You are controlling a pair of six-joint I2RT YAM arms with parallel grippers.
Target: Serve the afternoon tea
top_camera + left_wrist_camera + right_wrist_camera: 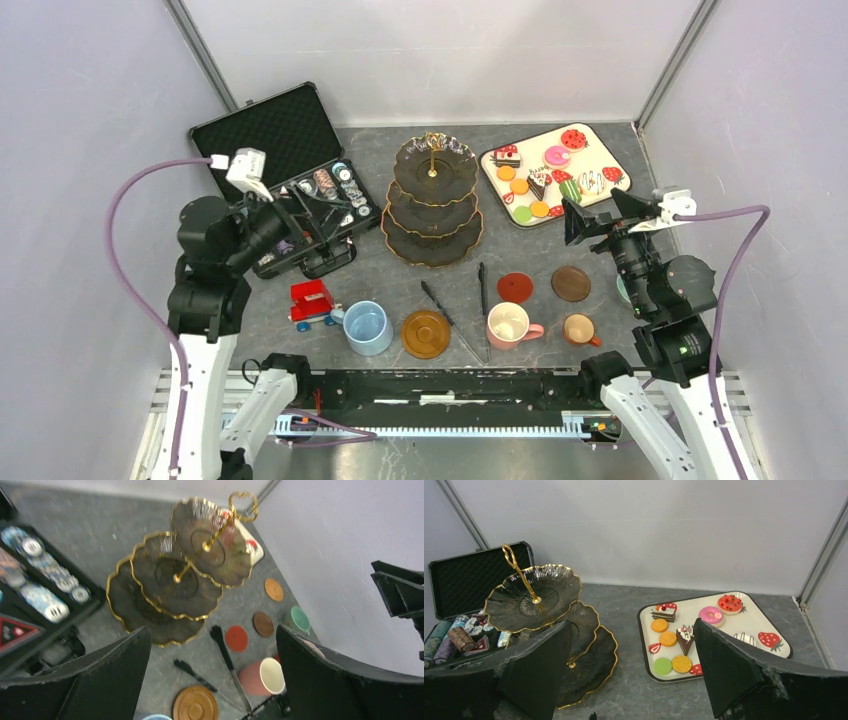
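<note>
stand [433,200]: dark, three tiers with gold rims, upright at the back middle of the worktop [375,280], between the open poker-chip case [285,130] and the tray [754,615].
tray: cream, back right; you can see on it a pink donut [711,615], a red donut [729,603], two cake slices [664,612] and small round macarons [668,638].
left fingers [115,680]: yours stand wide apart with nothing between them, raised over the case's near edge and facing the stand.
right fingers [734,670]: also spread wide and holding nothing, raised at the right side, facing stand and tray.
mugs: blue mug [367,327], pink mug [510,325] and small brown mug [580,330] stand along the near edge. The green mug [299,618] seems to sit further right, mostly hidden behind your right arm.
coasters: red coaster [515,288] and brown coaster [571,283] lie side by side behind the pink and brown mugs. An amber coaster [425,333] lies between the blue and pink mugs.
tongs [445,312]: one black-tipped pair, lying between stand and mugs.
toy car [312,302]: red, just left of the blue mug.
</note>
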